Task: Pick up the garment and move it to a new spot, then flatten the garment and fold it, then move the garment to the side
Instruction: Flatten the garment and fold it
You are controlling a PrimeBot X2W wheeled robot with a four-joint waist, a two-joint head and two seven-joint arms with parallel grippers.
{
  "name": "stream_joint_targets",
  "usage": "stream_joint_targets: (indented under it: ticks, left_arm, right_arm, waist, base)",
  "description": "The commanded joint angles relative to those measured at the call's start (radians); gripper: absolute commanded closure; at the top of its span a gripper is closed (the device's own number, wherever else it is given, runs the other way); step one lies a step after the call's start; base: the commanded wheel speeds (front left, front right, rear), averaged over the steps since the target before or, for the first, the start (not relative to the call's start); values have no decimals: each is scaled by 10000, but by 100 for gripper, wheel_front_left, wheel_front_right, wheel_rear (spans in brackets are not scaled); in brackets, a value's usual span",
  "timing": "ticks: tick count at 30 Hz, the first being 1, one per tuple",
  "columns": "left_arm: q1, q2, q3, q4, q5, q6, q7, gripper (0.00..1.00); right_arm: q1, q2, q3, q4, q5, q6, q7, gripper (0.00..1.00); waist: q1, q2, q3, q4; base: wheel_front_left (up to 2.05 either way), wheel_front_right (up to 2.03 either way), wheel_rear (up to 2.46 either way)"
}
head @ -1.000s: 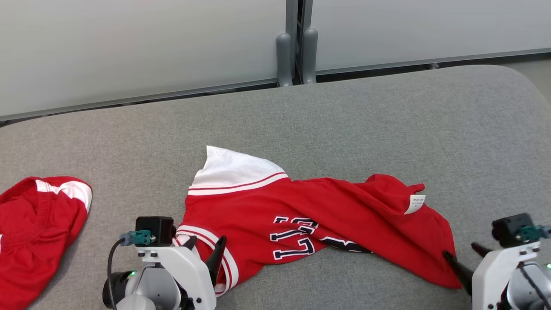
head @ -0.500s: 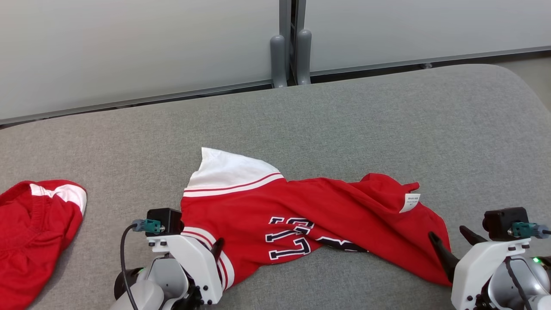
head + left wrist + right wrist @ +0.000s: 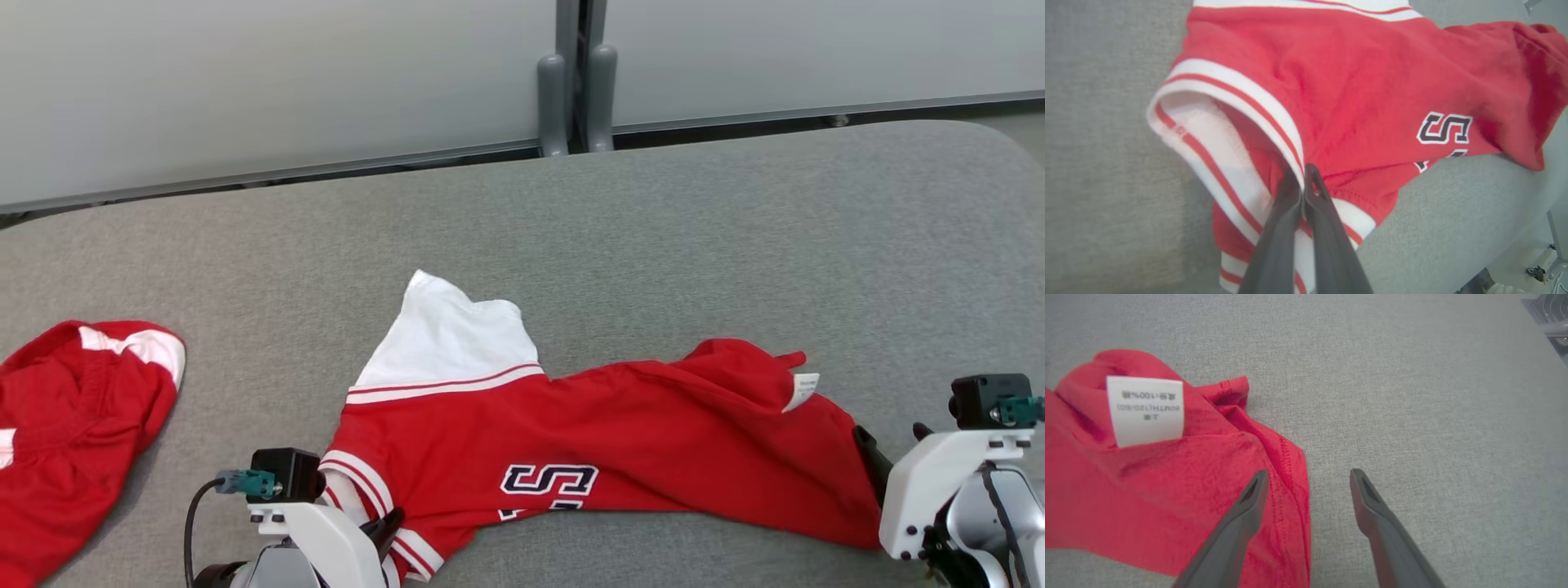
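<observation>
From the head camera, the red garment (image 3: 588, 425) lies stretched left to right across the near half of the grey tabletop (image 3: 653, 237), its white panel (image 3: 453, 339) pointing toward the far side and a dark-outlined letter S (image 3: 549, 479) showing near its near edge. Down at the near left, the left gripper (image 3: 390, 518) is right in the striped white-and-red band (image 3: 359, 482), fingers clenched on the cloth. Over at the near right, the right gripper (image 3: 894, 445) sits at the garment's right end, one dark finger against the red edge, just near of a small white label (image 3: 802, 390). A second red piece of clothing (image 3: 73, 408) lies well apart at the far left of the tabletop, and two grey posts (image 3: 571, 102) stand beyond the far edge. Now the left wrist camera: the fingers (image 3: 1282, 228) are pressed tight together, pinching the ribbed striped band (image 3: 1229, 94) where it folds over, with the garment (image 3: 1372, 81) spreading away behind it and the S (image 3: 1443, 128) off to one side. And the right wrist camera: the right gripper (image 3: 1309, 474) is spread wide and holding nothing, one finger over the garment's (image 3: 1167, 477) stitched red hem, the other over bare grey tabletop (image 3: 1433, 396), the hem's edge lying between them. The label (image 3: 1145, 410) rests face up on the crumpled red cloth beyond.
</observation>
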Motion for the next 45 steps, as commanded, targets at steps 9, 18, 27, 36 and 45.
stream_joint_targets:
  ticks: [9,18,27,36,45]
  left_arm:
    - [-353,-241,-94,-345,102,72,91,100]
    - [-513,-334,-21,-40,98,45,-57,100]
    - [-640,-514,862,-128,205,-193,-1756,100]
    - [-60,-314,1194,-1235,64,-48,-2135,100]
    - [1589,-147,89,-1745,-223,159,-1113,100]
  right_arm:
    - [-1286,-57,542,1211,-254,1,647,0]
    - [-1706,-136,1138,2253,-395,2,947,100]
    - [-2280,-296,533,1668,-973,1,-1349,100]
    - [-1897,-9,-949,357,-1591,-13,-3318,100]
    - [22,610,-1868,-61,-1151,0,-690,0]
  waist:
    - [0,0,528,384]
    - [0,0,726,384]
    - [0,0,608,330]
    - [0,0,372,378]
    - [0,0,475,450]
  base:
    - [0,0,0]
    - [0,0,0]
    - [0,0,0]
    - [0,0,0]
    - [0,0,0]
